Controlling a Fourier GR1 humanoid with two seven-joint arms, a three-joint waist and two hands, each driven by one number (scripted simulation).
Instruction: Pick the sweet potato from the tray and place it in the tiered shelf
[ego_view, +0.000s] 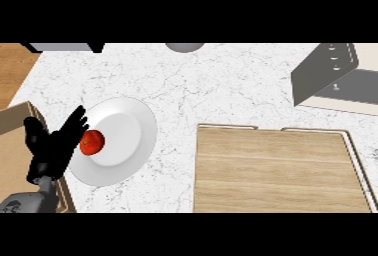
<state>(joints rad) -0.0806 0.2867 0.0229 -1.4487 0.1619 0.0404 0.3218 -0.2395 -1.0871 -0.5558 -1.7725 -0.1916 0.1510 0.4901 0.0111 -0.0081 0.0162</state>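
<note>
The left hand (50, 145) is open, with its fingers straight and spread out. It holds nothing. Just beside its fingertips, to the right, sits a small red round thing (91, 142) on a white plate (129, 125). It looks more like a tomato than a sweet potato. The hand is very near it but I cannot tell if it touches it.

The right hand does not show at all.

Far off to the right of the hand lies a wooden tray (277, 170). It has nothing on it. Up past the tray, far from the hand, stands a grey and white shelf (332, 75). No food shows in it.

So I think the job has barely begun. The food is not picked up yet. It must be grabbed, carried across the white surface (221, 85) and put in the shelf.

I count one hand, one red thing, one plate, one tray and one shelf. A grey round thing (184, 47) peeks in at the top.
</note>
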